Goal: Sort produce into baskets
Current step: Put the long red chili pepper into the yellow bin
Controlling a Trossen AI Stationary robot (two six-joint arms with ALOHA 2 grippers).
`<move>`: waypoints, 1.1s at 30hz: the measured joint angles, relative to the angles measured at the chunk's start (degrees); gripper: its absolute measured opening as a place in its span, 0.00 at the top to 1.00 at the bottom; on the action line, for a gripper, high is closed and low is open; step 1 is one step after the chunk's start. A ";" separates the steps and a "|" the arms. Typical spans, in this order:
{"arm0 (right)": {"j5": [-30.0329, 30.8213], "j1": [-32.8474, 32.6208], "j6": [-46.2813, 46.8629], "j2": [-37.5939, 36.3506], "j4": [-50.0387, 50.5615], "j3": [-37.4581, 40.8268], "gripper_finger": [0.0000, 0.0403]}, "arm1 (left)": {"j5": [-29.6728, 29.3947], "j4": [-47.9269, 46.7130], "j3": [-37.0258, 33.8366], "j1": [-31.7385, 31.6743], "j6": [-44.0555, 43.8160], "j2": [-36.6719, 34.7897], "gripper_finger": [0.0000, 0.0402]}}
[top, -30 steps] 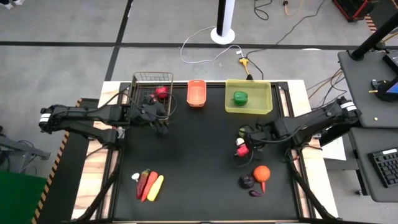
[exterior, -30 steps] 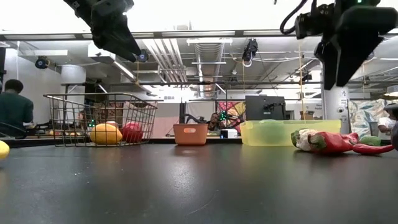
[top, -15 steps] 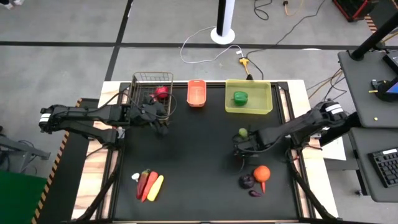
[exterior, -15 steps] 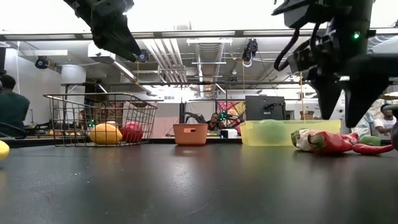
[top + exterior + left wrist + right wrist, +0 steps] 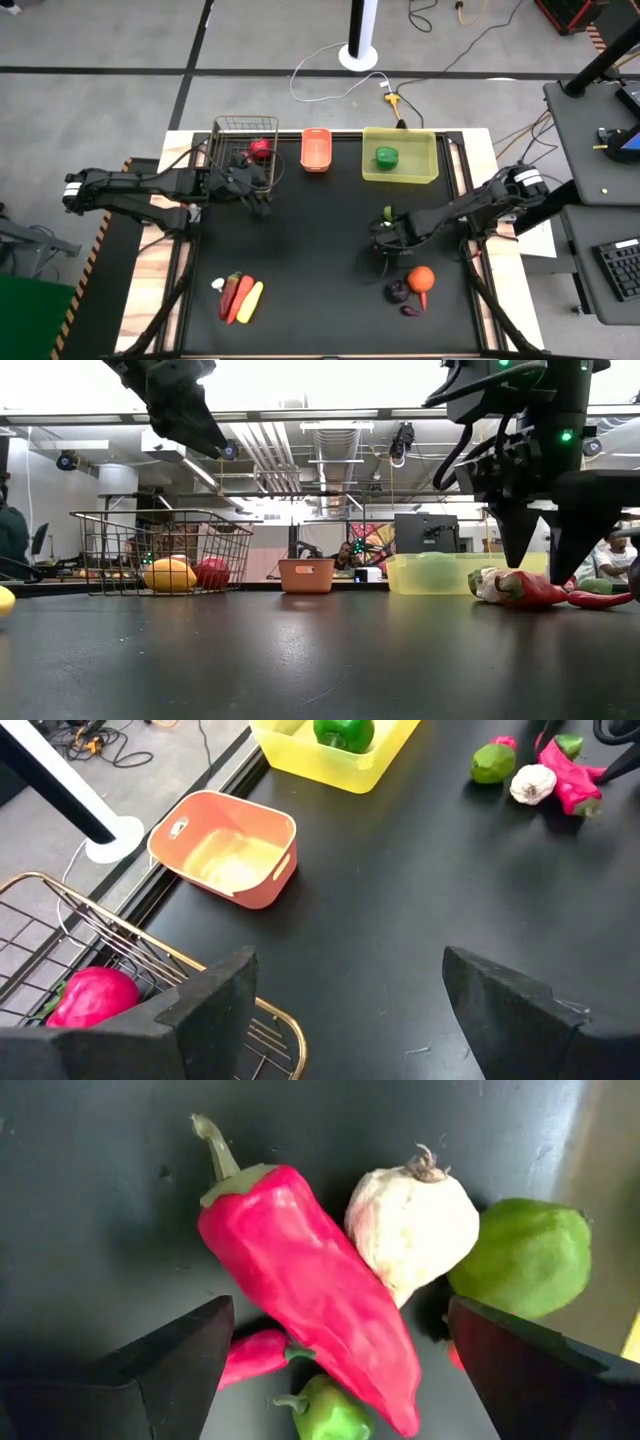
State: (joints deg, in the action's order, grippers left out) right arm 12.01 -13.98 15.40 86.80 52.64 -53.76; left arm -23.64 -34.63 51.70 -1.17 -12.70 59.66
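My right gripper (image 5: 384, 236) is open and points down just above a small pile on the table's right half. The pile is a big red pepper (image 5: 310, 1280), a white garlic bulb (image 5: 412, 1220), a green fruit (image 5: 525, 1255), a small red chilli (image 5: 255, 1355) and a small green chilli (image 5: 325, 1410). In the low view its fingers (image 5: 522, 540) stand on either side of the red pepper (image 5: 535, 590) without touching it. My left gripper (image 5: 350, 1010) is open and empty, raised beside the wire basket (image 5: 240, 150).
The wire basket holds a red fruit (image 5: 260, 148) and a yellow one (image 5: 170, 575). The orange basket (image 5: 316, 150) and the yellow-green bin (image 5: 425, 172) with a green pepper (image 5: 386, 156) stand at the far edge. Chillies and corn (image 5: 240, 297) lie near left. An orange (image 5: 421, 278) and an eggplant (image 5: 397, 291) lie near right.
My right gripper has gone down and toward the table's near edge, and now stands over the red pepper and garlic. The produce has not moved.
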 joint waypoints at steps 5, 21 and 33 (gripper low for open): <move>-1.43 0.00 0.24 0.36 -1.16 1.01 0.11 | 0.00 -0.04 0.00 0.02 0.19 0.00 0.26; -4.93 0.72 0.58 3.43 -5.19 2.19 0.15 | 0.00 0.35 0.00 0.02 0.19 0.02 0.26; -4.85 1.01 1.05 3.21 -6.01 2.25 0.43 | 0.00 0.77 0.00 0.00 0.19 0.02 0.26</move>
State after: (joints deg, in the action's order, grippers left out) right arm 7.16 -12.97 16.45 90.01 46.63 -51.51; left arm -23.64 -33.86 51.70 -1.17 -12.51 59.68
